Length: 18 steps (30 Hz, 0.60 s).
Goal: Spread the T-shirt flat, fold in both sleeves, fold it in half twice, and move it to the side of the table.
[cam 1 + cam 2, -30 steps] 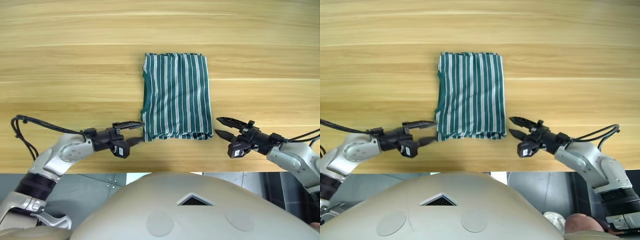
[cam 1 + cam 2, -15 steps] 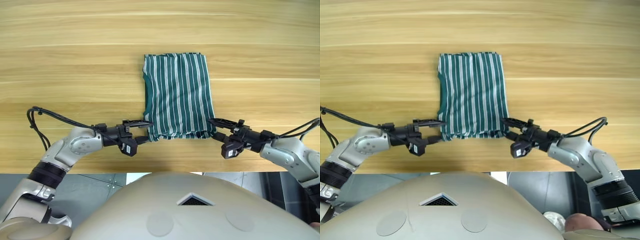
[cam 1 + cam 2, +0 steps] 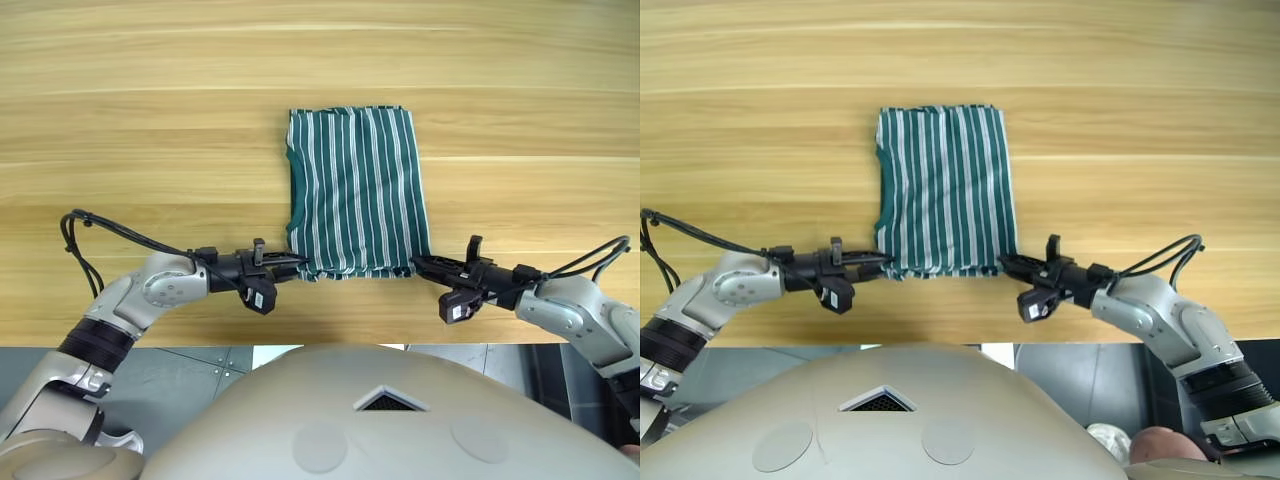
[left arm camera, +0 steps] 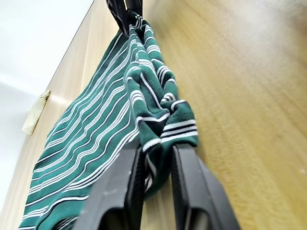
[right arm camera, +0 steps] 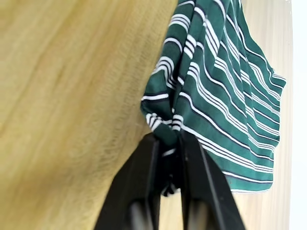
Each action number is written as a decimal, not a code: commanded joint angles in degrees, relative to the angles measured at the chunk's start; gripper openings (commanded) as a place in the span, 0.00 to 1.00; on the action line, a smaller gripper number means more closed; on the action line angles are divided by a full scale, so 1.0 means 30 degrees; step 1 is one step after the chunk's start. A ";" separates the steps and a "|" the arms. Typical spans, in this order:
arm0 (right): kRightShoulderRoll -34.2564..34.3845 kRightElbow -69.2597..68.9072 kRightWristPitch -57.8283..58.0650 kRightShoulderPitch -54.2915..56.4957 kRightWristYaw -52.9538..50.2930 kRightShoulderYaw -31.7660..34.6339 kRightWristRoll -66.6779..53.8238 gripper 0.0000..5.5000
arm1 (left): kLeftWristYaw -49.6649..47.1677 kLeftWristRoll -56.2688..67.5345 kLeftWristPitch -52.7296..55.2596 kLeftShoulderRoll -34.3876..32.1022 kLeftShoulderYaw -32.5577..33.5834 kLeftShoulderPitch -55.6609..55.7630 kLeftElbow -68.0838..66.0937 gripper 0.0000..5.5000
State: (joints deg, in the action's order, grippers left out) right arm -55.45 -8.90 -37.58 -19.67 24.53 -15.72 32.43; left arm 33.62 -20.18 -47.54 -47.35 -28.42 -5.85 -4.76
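I see the folded striped T-shirt (image 3: 358, 190) lying at centre frame on the desk (image 3: 130, 120). My left jaws are closed tight on its lower left corner and my right jaws on its lower right corner, both pinching cloth.

A green T-shirt (image 3: 357, 190) with white stripes is lying folded into a rectangle at the middle of the table (image 3: 140, 130), its two near corners bunching where the left gripper (image 3: 297, 265) and right gripper (image 3: 418, 263) are pinching them.

Folded striped T-shirt (image 3: 355, 190) lies on the wooden table (image 3: 150, 120).
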 commanded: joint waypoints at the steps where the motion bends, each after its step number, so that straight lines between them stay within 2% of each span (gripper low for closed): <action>1: 0.0379 0.0896 0.0477 0.0500 0.0897 -0.0512 0.0175 0.02 | -0.0093 -0.2522 0.1389 -0.0181 -0.0404 -0.0855 -0.2334 0.06; 5: 0.1141 0.1654 0.0122 0.1442 0.0439 -0.0675 0.0054 0.02 | -0.0678 -0.2521 0.1223 0.0022 -0.0373 -0.0615 -0.2976 0.01; 10: 0.1899 0.2925 -0.0413 0.2545 0.0159 -0.0751 -0.0506 0.02 | -0.1116 -0.2437 0.0968 0.0136 -0.0512 -0.0576 -0.3626 0.00; 18: 0.1537 0.2902 -0.1346 0.1321 0.0116 -0.0536 -0.1805 0.02 | -0.1058 -0.1663 0.0738 -0.0375 -0.0407 -0.1411 -0.3306 0.00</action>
State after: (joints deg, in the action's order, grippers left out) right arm -49.87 0.27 -41.45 -13.87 23.75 -17.56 27.94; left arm 27.99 -19.28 -50.04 -46.85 -27.49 -4.66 -9.02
